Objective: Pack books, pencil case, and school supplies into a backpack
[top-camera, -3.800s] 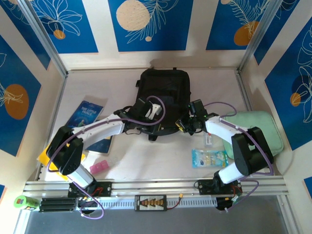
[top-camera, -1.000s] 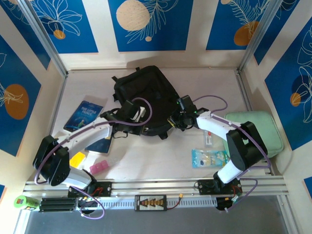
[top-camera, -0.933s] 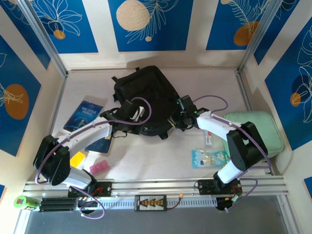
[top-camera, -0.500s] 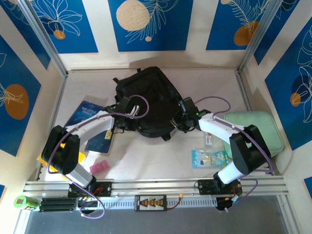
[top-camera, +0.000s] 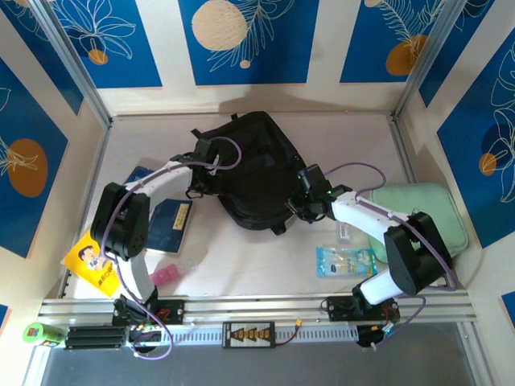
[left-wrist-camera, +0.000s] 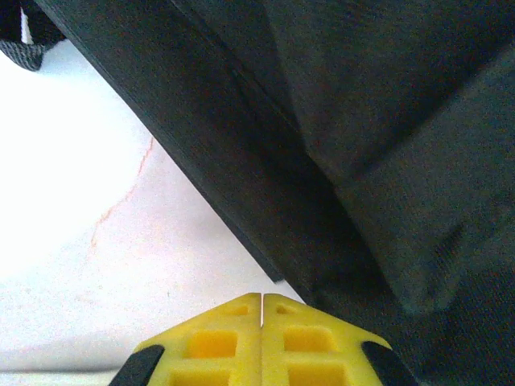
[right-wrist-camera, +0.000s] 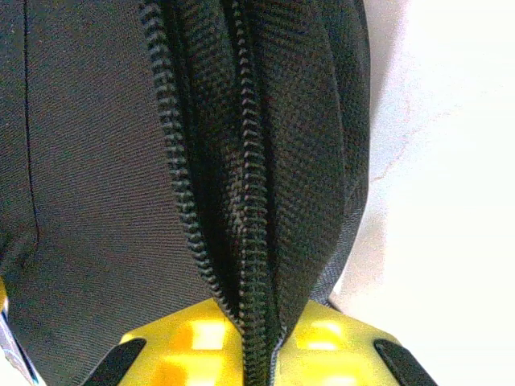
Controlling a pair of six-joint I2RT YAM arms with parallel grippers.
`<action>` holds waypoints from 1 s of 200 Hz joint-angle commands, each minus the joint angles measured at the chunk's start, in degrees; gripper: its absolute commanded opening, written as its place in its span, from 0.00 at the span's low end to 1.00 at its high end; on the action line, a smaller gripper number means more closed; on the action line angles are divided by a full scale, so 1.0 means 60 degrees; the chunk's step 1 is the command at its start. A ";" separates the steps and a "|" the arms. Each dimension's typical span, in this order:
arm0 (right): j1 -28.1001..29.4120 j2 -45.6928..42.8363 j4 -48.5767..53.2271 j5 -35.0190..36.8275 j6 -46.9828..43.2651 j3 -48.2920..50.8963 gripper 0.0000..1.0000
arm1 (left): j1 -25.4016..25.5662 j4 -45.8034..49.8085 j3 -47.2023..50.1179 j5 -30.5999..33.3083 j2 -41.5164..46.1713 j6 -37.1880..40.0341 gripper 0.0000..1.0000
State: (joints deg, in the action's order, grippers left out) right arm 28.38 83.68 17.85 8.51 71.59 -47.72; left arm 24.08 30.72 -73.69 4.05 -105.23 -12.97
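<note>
1. backpack (top-camera: 256,165): black and soft, it lies flat on the far middle of the table (top-camera: 241,265), with a strap end sticking out at its near edge.
2. left gripper (top-camera: 206,178): it sits at the backpack's left edge. in the wrist view its 2 yellow fingertips (left-wrist-camera: 217,342) are clenched together with nothing between them, and the backpack's dark fabric is just ahead of them.
3. right gripper (top-camera: 299,207): it sits at the backpack's near right edge. in the wrist view it is clamped on a fold of the backpack, and the zip (right-wrist-camera: 245,201) teeth run down between the 2 yellow fingers.
4. blue book (top-camera: 167,225): it lies flat, left of the backpack's near edge, just beside the left arm and apart from the backpack.
5. yellow book (top-camera: 92,261): it lies flat and tilted, well apart from the backpack, farther left and nearer than the blue book.
6. mint case (top-camera: 430,213): it lies right of the backpack, beyond the right arm, and does not touch the backpack.
7. clear packet (top-camera: 344,261): it lies flat, near and to the right of the backpack.
8. pink piece (top-camera: 163,275): it lies near and to the left of the backpack, just past the blue book.
</note>
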 commanded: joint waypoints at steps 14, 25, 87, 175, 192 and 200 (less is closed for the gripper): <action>0.0175 -0.0567 -0.0205 -0.0059 0.0573 0.0695 0.14 | -0.0153 -0.0487 -0.0944 -0.0634 -0.0651 -0.0035 0.00; 0.0284 -0.0586 -0.0681 -0.0375 0.0648 0.0848 0.14 | -0.0146 -0.0665 -0.1225 -0.1121 -0.0840 -0.0011 0.00; 0.0558 -0.0474 -0.1068 -0.0318 0.0763 0.0782 0.32 | -0.0153 -0.0783 -0.2611 -0.2251 -0.1657 -0.0193 0.08; 0.0645 -0.1780 0.1286 0.1037 -0.1644 -0.0318 0.77 | -0.1300 -0.0624 0.1653 -0.0906 0.3375 -0.1932 0.83; 0.0772 -0.1616 0.1288 0.0898 -0.2044 -0.0717 0.80 | -0.1631 -0.0686 0.2974 -0.0744 0.4333 -0.2236 0.91; 0.0884 -0.1485 0.1206 0.0827 -0.2302 -0.0914 0.83 | -0.1790 -0.0683 0.3499 -0.0705 0.4679 -0.2374 0.94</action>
State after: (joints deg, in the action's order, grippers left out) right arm 32.16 73.41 23.03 13.13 63.81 -49.25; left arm 15.64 24.97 -61.34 -3.20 -81.17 -23.16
